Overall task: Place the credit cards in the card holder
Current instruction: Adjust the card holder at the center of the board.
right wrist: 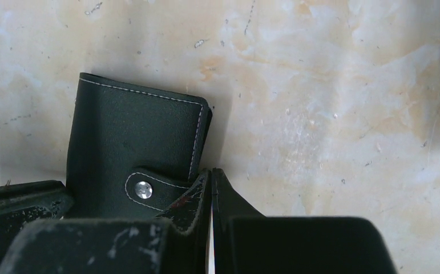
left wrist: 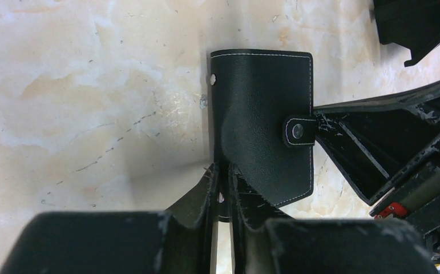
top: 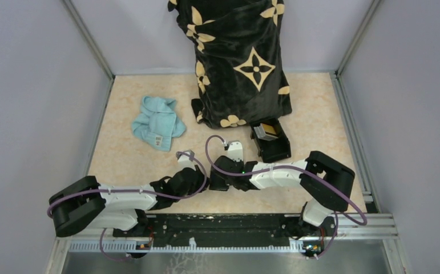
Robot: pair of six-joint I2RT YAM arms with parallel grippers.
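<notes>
So the whole thing sits on a beige marble-look table (top: 320,114), and the biggest item on it is a black blanket (top: 240,63) with gold flower shapes, draped over something at the far side. To its left there's a crumpled light blue cloth (top: 157,123). At its near right corner is an open black box (top: 274,149) with a bit of orange-gold showing inside. Those look like the credit cards (top: 267,131), but I can't make out how many.

The card holder (left wrist: 263,114) is mid-table between the two arms, near the box but apart from it. It's folded closed: flat black grainy leather-look, white stitching around the edge, rounded corners.

The left gripper (left wrist: 221,180) has its fingers nearly together, pinching the holder's near edge by the spine. The right gripper (right wrist: 212,177) is squeezed fully closed, with its tips pressed against the end of the strap tab (left wrist: 298,131). I can't tell whether any strap is actually caught between them.

The tab wraps over the holder's open side and has a small silver snap (right wrist: 143,189). There's another little stud (left wrist: 213,79) near the spine.
</notes>
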